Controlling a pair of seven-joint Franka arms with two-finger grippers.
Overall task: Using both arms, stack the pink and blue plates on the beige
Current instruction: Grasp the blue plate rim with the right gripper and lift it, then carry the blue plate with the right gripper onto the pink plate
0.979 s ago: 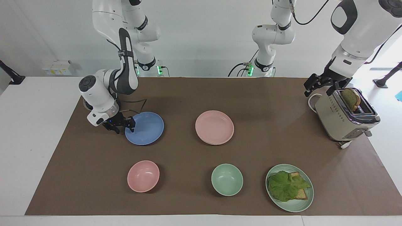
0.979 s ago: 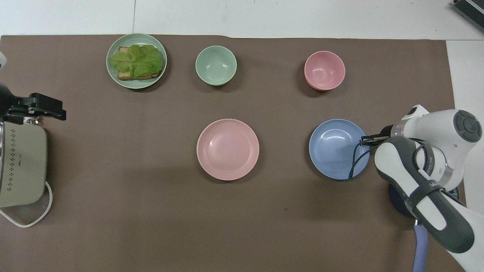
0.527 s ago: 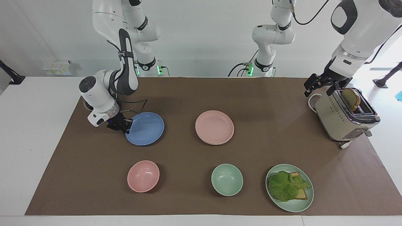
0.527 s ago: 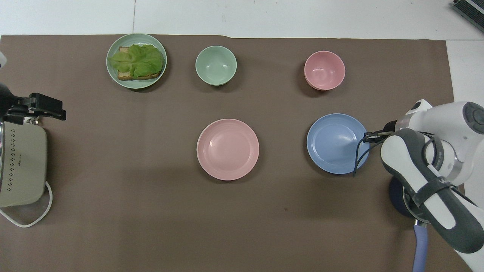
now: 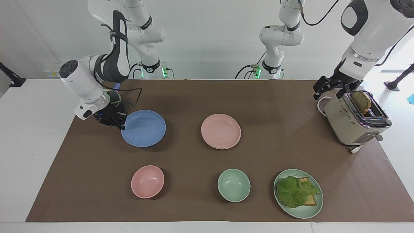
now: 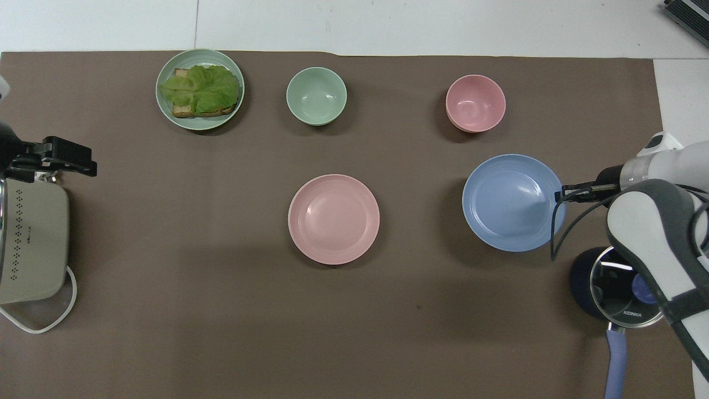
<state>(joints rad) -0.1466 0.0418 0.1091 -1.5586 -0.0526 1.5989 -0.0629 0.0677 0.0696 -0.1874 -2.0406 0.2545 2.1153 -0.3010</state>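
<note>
My right gripper (image 5: 120, 124) (image 6: 559, 195) is shut on the rim of the blue plate (image 5: 144, 128) (image 6: 512, 202), at the edge toward the right arm's end. The plate hangs slightly above the brown mat. The pink plate (image 5: 221, 130) (image 6: 333, 218) lies at the mat's middle. A thin second rim under its edge farther from the robots may be the beige plate, which is otherwise hidden. My left gripper (image 5: 328, 90) (image 6: 72, 158) waits open above the toaster's end, holding nothing.
A beige toaster (image 5: 352, 124) with a bread slice stands at the left arm's end. Farther from the robots are a green plate (image 5: 312, 207) of lettuce and bread, a mint bowl (image 5: 233, 185) and a pink bowl (image 5: 147, 181). A dark pot (image 6: 615, 285) sits below the right arm.
The right gripper finished closing on the blue plate's rim, then raised it off the mat and drew it toward the right arm's end. The left arm stayed still.
</note>
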